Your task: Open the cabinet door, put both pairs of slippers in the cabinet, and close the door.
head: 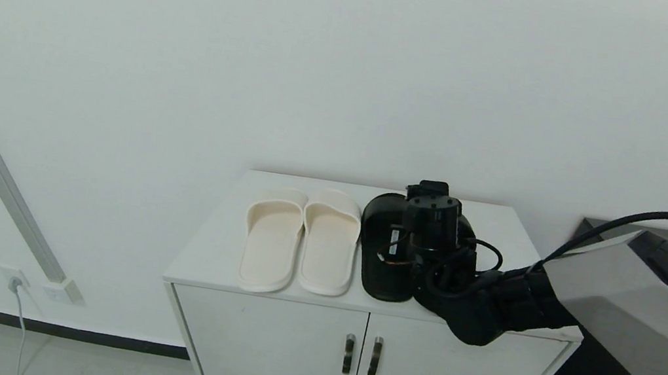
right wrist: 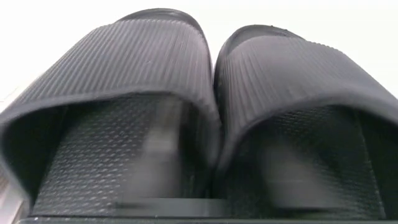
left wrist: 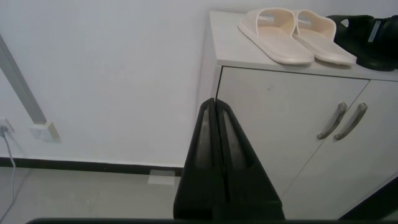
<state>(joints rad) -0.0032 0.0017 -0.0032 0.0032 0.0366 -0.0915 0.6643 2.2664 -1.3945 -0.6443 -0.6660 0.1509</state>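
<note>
Atop the cabinet (head: pixel 211 255), right fingers (right wrist: pixel 163 158) straddle the black slippers (head: pixel 380 254) at their adjoining edges.

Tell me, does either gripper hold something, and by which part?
The left gripper is shut on nothing. The right gripper is close over the black slippers; whether it grips them cannot be told.

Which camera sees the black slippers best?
The right wrist view: both black slippers are close up, side by side, with their ribbed straps clear. In the head view the right arm hides most of one. In the left wrist view they sit small at the far end of the cabinet top.
</note>
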